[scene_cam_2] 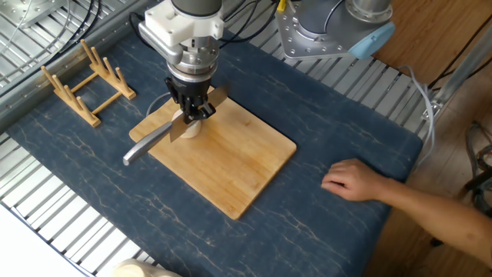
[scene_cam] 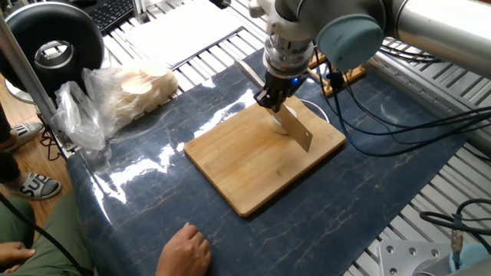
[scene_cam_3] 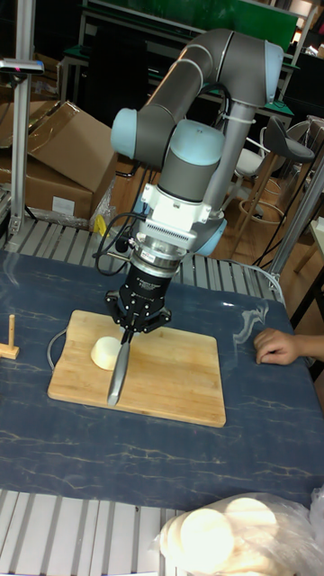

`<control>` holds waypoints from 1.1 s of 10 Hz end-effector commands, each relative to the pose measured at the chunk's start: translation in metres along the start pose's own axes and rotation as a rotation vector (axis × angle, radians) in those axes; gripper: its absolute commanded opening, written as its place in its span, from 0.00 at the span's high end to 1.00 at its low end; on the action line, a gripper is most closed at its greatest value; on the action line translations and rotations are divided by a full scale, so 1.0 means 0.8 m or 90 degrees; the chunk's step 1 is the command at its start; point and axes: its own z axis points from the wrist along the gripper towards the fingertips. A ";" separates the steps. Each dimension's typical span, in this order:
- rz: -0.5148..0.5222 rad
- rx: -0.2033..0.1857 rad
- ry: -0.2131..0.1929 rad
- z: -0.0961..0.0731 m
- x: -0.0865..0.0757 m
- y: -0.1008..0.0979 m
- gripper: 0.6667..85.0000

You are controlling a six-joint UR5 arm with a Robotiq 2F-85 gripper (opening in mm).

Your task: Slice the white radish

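The white radish [scene_cam: 281, 126] [scene_cam_2: 195, 128] [scene_cam_3: 103, 351] is one cream-white chunk on the far part of the wooden cutting board [scene_cam: 245, 172] [scene_cam_2: 231, 165] [scene_cam_3: 175, 369]. My gripper [scene_cam: 274, 100] [scene_cam_2: 193, 109] [scene_cam_3: 133, 329] hangs directly over it, shut on a knife [scene_cam: 299, 135] [scene_cam_2: 146, 146] [scene_cam_3: 115, 378]. The knife slants across the radish, with its blade against the chunk's side and top. How deep the blade sits in the radish is hidden. The chunk looks whole in the tall fixed view.
A person's hand [scene_cam: 186, 249] [scene_cam_2: 354, 181] [scene_cam_3: 274, 346] rests on the blue mat beside the board. A clear plastic bag of pale round slices [scene_cam: 134, 88] [scene_cam_3: 234, 535] lies at one end, a wooden rack [scene_cam: 345, 73] [scene_cam_2: 84, 81] at the other. Cables trail behind the arm.
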 end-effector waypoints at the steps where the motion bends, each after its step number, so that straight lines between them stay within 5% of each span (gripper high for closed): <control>1: 0.005 -0.004 -0.010 0.003 -0.006 0.001 1.00; 11: 0.009 -0.017 -0.033 0.010 -0.016 0.007 1.00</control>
